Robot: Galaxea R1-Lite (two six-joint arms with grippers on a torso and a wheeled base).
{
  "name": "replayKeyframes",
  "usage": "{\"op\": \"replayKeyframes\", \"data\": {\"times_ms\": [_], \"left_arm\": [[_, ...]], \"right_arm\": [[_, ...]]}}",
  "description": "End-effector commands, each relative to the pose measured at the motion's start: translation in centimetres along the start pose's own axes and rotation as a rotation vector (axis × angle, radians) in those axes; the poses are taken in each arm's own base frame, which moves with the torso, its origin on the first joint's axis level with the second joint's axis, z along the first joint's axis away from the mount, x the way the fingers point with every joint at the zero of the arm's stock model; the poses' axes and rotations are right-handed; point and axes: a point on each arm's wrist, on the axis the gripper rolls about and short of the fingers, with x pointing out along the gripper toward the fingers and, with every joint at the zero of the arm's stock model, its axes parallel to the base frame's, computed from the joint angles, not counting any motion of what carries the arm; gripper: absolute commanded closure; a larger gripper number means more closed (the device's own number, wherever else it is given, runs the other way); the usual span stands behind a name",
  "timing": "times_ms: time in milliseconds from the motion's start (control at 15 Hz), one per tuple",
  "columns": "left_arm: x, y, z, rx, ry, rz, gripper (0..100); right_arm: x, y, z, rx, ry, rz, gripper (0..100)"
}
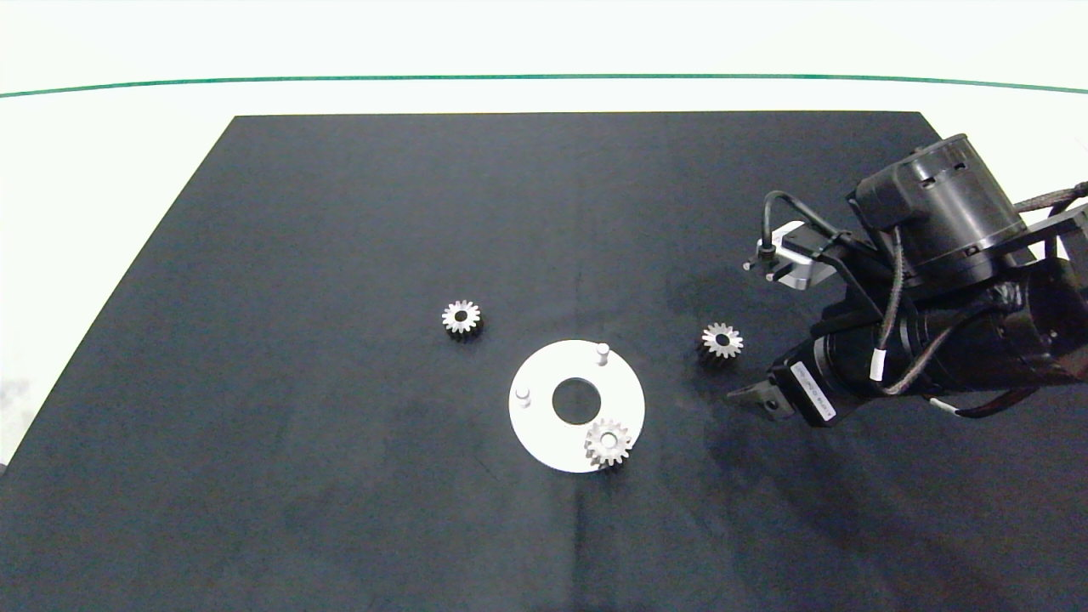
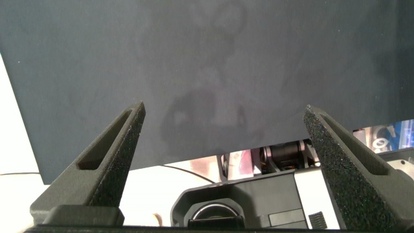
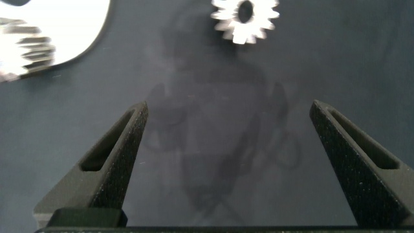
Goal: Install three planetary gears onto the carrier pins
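The white disc (image 1: 544, 429) lies at the mat's middle, with two bare carrier pins (image 1: 603, 352) (image 1: 523, 395) standing on it. One planetary gear (image 1: 608, 442) sits on the disc's near right edge where the third pin stands. A second gear (image 1: 461, 319) lies loose on the mat to the disc's far left. A third gear (image 1: 722, 341) (image 3: 245, 18) lies loose to the disc's right. My right gripper (image 1: 752, 398) (image 3: 229, 113) is open and empty, low over the mat just near-right of that gear. My left gripper (image 2: 223, 110) is open and empty, outside the head view.
A black mat (image 1: 340, 212) covers most of the white table (image 1: 102, 153). A thin green line (image 1: 544, 77) runs along the far side. The left wrist view shows the mat's edge and robot parts (image 2: 284, 155) beyond it.
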Motion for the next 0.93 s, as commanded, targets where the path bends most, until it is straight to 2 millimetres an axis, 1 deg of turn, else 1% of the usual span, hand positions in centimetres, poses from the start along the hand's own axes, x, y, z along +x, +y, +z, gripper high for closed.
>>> {"op": "replayKeyframes", "data": {"times_ms": [67,333,600,933], "left_arm": [[0.0,0.0,-0.1,0.002,0.004,-0.001,0],[0.0,0.0,-0.1,0.002,0.005,-0.002,0],[0.0,0.0,0.0,0.003,0.006,-0.006,0],[0.1,0.0,-0.1,0.005,0.010,-0.006,0]], "right_arm": [[0.4,-1.0,0.0,0.028,0.006,-0.010,0],[1.4,-1.4,0.6,0.044,0.003,0.053,0],[2.9,-1.3,1.2,0.043,0.020,0.054,0],[4.3,-2.0,1.6,0.061,0.038,0.039,0]]}}
